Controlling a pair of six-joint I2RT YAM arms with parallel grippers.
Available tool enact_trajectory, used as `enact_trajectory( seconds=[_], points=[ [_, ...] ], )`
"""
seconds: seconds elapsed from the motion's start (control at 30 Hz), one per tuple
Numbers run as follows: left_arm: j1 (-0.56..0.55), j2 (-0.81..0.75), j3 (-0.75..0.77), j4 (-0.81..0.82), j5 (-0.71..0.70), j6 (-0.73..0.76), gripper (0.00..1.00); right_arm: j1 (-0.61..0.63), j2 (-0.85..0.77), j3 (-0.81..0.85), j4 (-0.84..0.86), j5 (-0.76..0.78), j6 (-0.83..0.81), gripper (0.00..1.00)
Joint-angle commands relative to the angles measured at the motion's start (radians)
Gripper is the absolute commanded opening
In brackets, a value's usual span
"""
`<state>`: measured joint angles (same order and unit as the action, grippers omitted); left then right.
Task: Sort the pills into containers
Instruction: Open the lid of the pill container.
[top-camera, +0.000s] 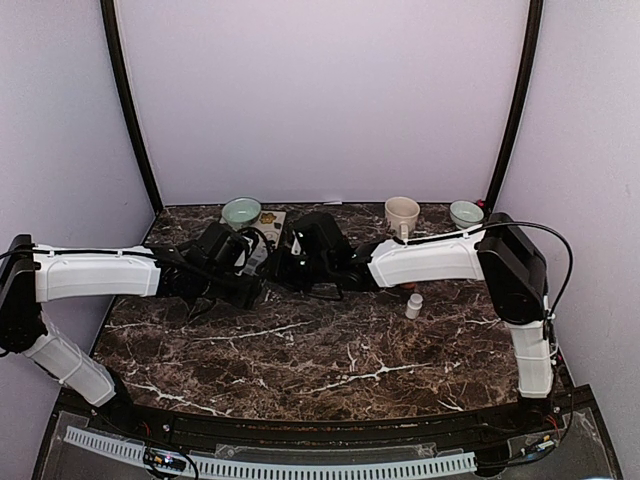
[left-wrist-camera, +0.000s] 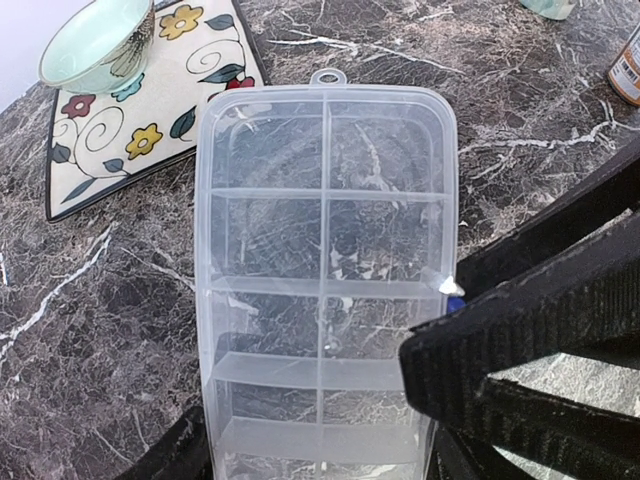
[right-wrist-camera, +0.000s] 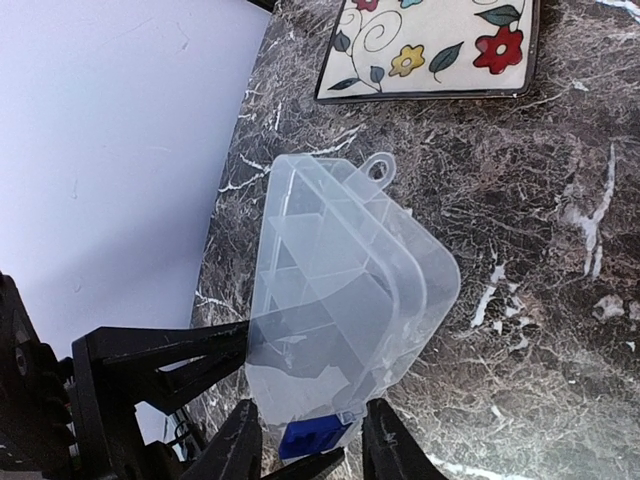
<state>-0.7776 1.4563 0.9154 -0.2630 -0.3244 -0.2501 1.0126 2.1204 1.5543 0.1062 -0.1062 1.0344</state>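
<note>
The clear pill organizer (left-wrist-camera: 325, 230) is held above the marble, two rows of cells showing through its lid. My left gripper (left-wrist-camera: 310, 455) is shut on it, one finger against each long side. My right gripper (right-wrist-camera: 312, 435) is closing on the organizer's (right-wrist-camera: 340, 270) latch edge, with the blue latch (right-wrist-camera: 315, 438) between its fingers. That edge of the lid looks raised. The right gripper's fingers (left-wrist-camera: 530, 320) come in from the right in the left wrist view. In the top view both grippers (top-camera: 255, 288) (top-camera: 287, 268) meet at the back centre and cover the box. No pills show.
A floral plate (left-wrist-camera: 150, 120) with a pale green bowl (left-wrist-camera: 95, 45) sits behind the organizer. An orange bottle (left-wrist-camera: 628, 70) stands at the far right. A small white bottle (top-camera: 413, 305), a cream cup (top-camera: 402, 213) and another bowl (top-camera: 466, 213) stand on the right.
</note>
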Motion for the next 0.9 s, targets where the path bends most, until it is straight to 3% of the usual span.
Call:
enact_trajectory(
  seconds=[0.0, 0.3, 0.5, 0.87],
  points=[
    [-0.01, -0.011, 0.016, -0.008, -0.022, 0.012, 0.34, -0.002, 0.011, 0.042, -0.008, 0.01, 0.002, 0.34],
    [-0.018, -0.003, 0.028, -0.014, -0.046, 0.011, 0.34, -0.002, 0.027, 0.038, -0.014, -0.002, 0.013, 0.24],
    [-0.026, 0.004, 0.035, -0.023, -0.062, 0.008, 0.34, 0.0, 0.026, 0.033, -0.013, -0.005, 0.016, 0.11],
    [-0.032, -0.01, 0.036, -0.034, -0.081, 0.002, 0.35, 0.003, 0.033, 0.034, -0.001, -0.012, 0.026, 0.0]
  ],
)
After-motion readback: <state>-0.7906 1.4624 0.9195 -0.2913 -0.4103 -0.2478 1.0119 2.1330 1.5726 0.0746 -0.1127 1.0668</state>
